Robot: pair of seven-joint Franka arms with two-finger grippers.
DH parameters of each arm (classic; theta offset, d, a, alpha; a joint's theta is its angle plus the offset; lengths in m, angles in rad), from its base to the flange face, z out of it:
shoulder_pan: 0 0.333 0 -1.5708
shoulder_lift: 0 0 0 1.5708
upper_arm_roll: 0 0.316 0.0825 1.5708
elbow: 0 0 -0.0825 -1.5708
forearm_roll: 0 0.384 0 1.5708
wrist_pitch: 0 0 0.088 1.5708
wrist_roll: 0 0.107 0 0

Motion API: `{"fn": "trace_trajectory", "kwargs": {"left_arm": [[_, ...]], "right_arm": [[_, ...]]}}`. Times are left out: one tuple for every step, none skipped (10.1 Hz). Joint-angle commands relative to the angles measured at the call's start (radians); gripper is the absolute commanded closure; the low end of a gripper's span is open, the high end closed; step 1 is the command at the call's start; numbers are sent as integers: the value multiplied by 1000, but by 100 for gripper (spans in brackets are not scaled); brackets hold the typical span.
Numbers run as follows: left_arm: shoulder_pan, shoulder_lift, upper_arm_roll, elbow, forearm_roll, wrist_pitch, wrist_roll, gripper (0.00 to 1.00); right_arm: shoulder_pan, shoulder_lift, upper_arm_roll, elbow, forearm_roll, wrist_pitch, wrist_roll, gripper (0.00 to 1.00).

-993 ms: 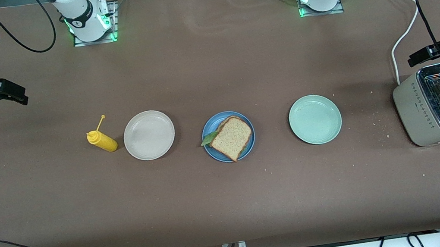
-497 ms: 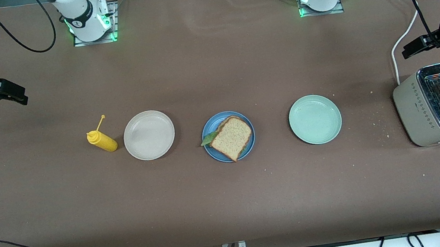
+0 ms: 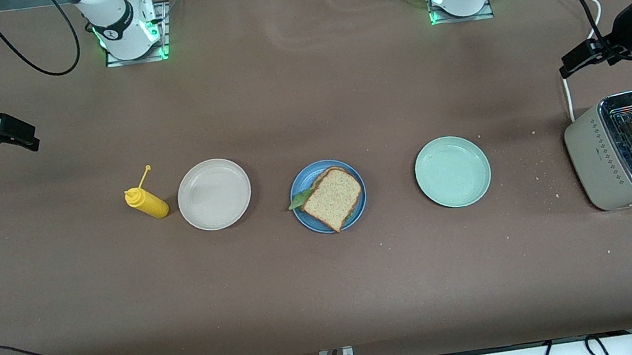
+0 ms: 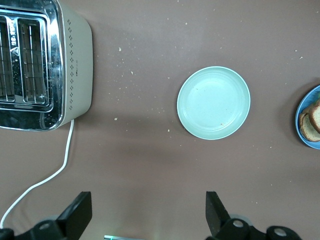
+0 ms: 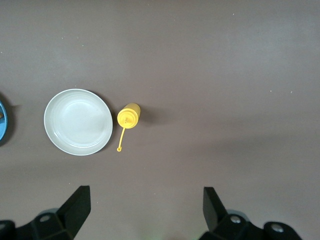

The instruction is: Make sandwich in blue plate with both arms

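I see the sandwich (image 3: 332,199) resting finished on the blue plate (image 3: 297,191), so I judge the work done, with the left gripper (image 4: 147,216) spread wide and empty over bare table near the toaster (image 3: 625,152), and the right gripper (image 5: 145,212) likewise spread and empty over the right arm's end of the table.

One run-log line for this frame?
sandwich: assembled on blue plate | left gripper: open, empty, over table near toaster | right gripper: open, empty, over table at right arm's end

Both arms hanging raised at their own table ends; left gripper (image 3: 570,64) and right gripper (image 3: 28,141) gaping wide.
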Motion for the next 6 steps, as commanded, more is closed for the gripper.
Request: {"fn": "trace_trajectory", "kwargs": {"left_arm": [[-106, -51, 113, -47, -24, 33, 9, 0], [-100, -54, 112, -51, -26, 33, 12, 0], [-100, -52, 113, -50, -26, 33, 14, 0], [-98, -51, 113, -50, -26, 33, 16, 0], [-89, -40, 113, -39, -24, 33, 17, 0], [-85, -25, 112, -35, -24, 33, 23, 0]], "right_arm": [[3, -4, -1, 16, -13, -19, 5, 0], [3, -4, 1, 17, -13, -19, 6, 0], [3, -4, 2, 17, -13, -19, 6, 0], [3, -4, 4, 17, -13, -19, 8, 0], [3, -4, 4, 17, -13, -19, 7, 0], [3, -4, 4, 17, -13, -19, 6, 0]]}}
